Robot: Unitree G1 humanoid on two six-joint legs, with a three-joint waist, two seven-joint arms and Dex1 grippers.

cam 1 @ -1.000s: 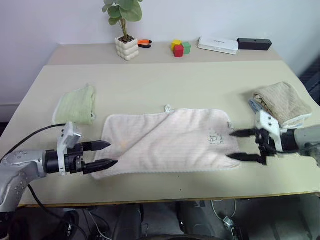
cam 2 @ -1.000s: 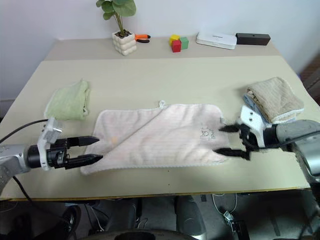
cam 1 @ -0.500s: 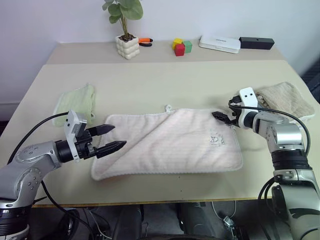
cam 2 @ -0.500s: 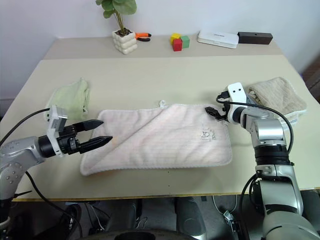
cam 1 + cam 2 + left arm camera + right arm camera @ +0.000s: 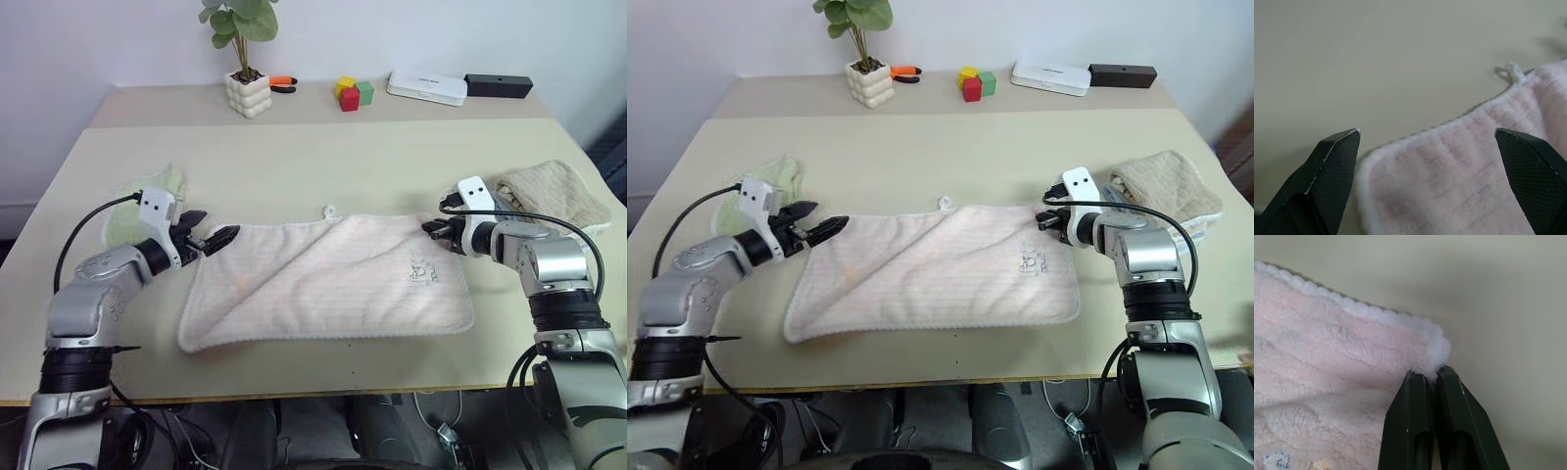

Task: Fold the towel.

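Pink terry is lying spread across the middle of the table (image 5: 294, 147): the towel (image 5: 333, 279) is sitting flat and lengthways, one layer creased on a slant, its small loop (image 5: 329, 211) poking out from the far edge and its embroidered mark (image 5: 423, 272) facing up near the right end. Laid out this way, both far corners are lying open to the two arms, which is probably why each arm is reaching in from its own side.

At the far right corner, the right gripper (image 5: 1431, 382) is pinching the towel: its fingers are pressed together on the white scalloped edge, which is bunching up just above the tips. That grip looks secure enough to lift the corner, though only a little cloth is caught.

At the far left corner, the left gripper (image 5: 1432, 139) is standing fully spread and holding nothing. Its fingers are straddling the corner, one over bare table and one over the pink pile, so closing here should, I judge, catch the edge between them.

A green towel (image 5: 147, 201) is lying just behind the left arm, and a tan towel (image 5: 558, 196) is sitting folded beside the right arm; both are clear of the work. A potted plant (image 5: 245, 59) and coloured blocks (image 5: 355, 92) are standing along the far edge.
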